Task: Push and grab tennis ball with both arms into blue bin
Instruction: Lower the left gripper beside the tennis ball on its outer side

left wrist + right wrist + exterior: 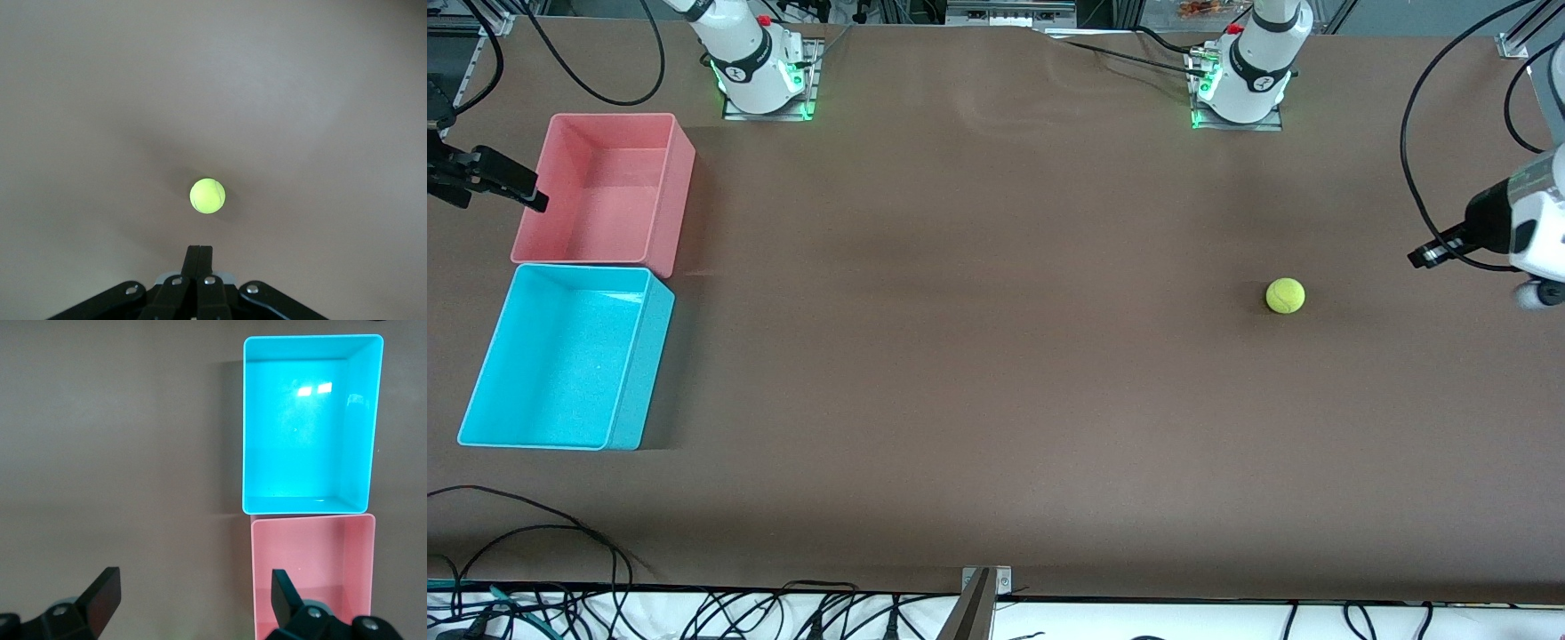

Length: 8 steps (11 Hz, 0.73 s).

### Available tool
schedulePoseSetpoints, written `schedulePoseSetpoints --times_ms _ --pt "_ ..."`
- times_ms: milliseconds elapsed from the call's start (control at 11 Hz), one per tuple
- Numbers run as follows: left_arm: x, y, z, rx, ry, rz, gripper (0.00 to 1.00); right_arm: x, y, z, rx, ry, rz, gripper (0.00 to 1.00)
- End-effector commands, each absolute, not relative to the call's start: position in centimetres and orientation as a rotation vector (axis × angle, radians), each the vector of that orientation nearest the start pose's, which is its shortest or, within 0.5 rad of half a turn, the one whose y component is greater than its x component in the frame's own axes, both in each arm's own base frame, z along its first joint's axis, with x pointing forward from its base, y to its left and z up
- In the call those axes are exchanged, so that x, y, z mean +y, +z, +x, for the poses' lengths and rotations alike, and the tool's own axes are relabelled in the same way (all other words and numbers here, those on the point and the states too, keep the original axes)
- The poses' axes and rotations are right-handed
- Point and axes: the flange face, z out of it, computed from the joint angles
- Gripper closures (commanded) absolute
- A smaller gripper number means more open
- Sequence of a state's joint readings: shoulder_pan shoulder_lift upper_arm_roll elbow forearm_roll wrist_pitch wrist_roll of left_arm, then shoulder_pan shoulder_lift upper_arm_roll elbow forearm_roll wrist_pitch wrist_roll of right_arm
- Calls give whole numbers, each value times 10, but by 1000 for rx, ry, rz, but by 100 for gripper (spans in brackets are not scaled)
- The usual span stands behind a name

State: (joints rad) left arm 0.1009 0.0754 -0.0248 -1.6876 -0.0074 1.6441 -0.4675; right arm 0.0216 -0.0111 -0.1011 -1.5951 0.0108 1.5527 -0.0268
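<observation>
The tennis ball [1285, 295] lies on the brown table toward the left arm's end, a small yellow-green ball with nothing touching it. My left gripper [1427, 256] hangs over the table still closer to that end, its tip pointing at the ball from a gap away. In the left wrist view its fingers [199, 250] are pressed together, shut on nothing, with the ball [207, 195] just ahead. The blue bin [645, 364] stands at the right arm's end. My right gripper [525, 191] hovers by the pink bin's outer wall, open [193, 587] and holding nothing.
A pink bin [671, 191] stands against the blue bin, farther from the front camera; both bins [360, 420] [313, 573] hold nothing. The arm bases [760, 84] [1240, 89] stand along the table's edge farthest from that camera. Cables trail along the nearest edge.
</observation>
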Motion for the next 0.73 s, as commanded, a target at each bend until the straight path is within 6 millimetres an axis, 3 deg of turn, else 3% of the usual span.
schedulePoseSetpoints --times_ms 0,273,455,636 --pt "84 518 576 -1503 256 -2743 100 -42 625 546 103 48 -3131 0" --pt "108 474 580 -1776 272 -2546 100 -42 625 545 101 50 -3131 0" --pt "130 424 570 -1895 238 -2461 100 -42 625 546 101 50 -3131 0" --pt "135 367 554 -2009 227 -2358 100 -42 625 545 98 52 -3131 0"
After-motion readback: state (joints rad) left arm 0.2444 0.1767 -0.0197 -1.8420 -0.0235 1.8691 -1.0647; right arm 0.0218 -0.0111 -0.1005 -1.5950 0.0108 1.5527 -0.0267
